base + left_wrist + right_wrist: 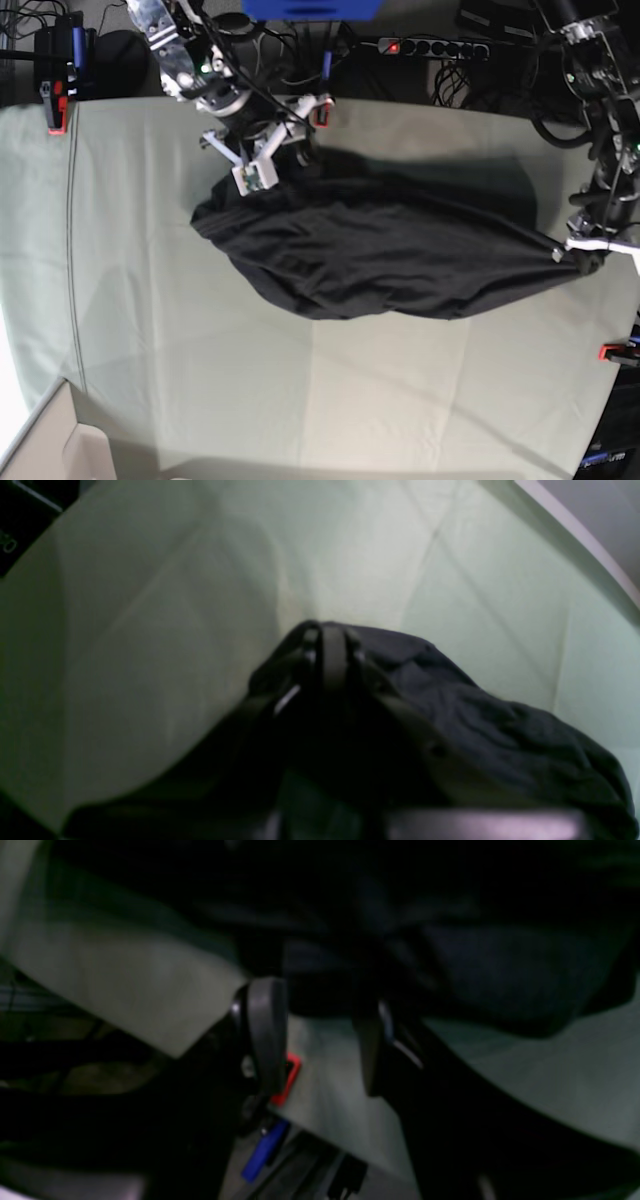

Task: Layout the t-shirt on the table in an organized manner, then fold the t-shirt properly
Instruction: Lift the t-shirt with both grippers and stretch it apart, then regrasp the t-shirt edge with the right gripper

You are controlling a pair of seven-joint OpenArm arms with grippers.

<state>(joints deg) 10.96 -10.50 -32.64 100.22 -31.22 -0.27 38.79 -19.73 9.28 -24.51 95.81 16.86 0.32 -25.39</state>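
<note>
The dark charcoal t-shirt (pixel 390 250) lies bunched in a long band across the middle of the table (pixel 400 400). At the band's right end, my left gripper (pixel 585 255) is shut on the fabric. In the left wrist view the left gripper's (pixel 327 630) fingers pinch the t-shirt (pixel 475 715) over the pale cloth of the table (pixel 150 605). My right gripper (pixel 295 152) is at the t-shirt's upper left edge. In the right wrist view the right gripper (pixel 320 1040) is open, with bare table (pixel 125 985) between its fingers (pixel 265 1035) and the t-shirt (pixel 500 965) just beyond the tips.
Red clamps (pixel 55 105) (pixel 322 110) (pixel 615 352) grip the table's edges; one clamp (pixel 287 1080) shows beside the right gripper. A power strip (pixel 430 45) and cables lie behind the far edge. A cardboard box corner (pixel 60 440) sits at the front left.
</note>
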